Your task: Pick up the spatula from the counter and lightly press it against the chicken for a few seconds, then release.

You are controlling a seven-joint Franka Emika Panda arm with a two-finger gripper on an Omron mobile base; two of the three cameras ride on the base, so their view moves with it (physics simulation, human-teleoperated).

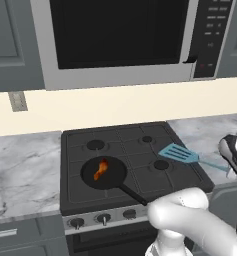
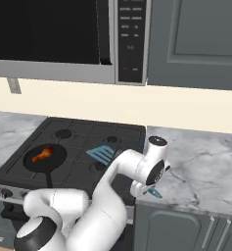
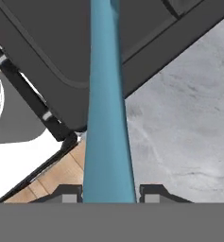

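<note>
Jaws clamp the spatula (image 3: 106, 118) handle (blade over the stove (image 1: 135, 135), right of the pan (image 1: 116, 176)).

The mid-handle of the spatula (image 1: 179, 153) hides behind the arm (image 1: 233, 154); in the hand view its blade runs off the top edge, and the fingers (image 3: 70, 193) barely show.

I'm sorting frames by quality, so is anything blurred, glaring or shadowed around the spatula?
Left base view: spatula evenly lit, no glare, slightly soft; right base view: same flat light; hand view: its handle looms large, marble counter mildly blurred.
</note>
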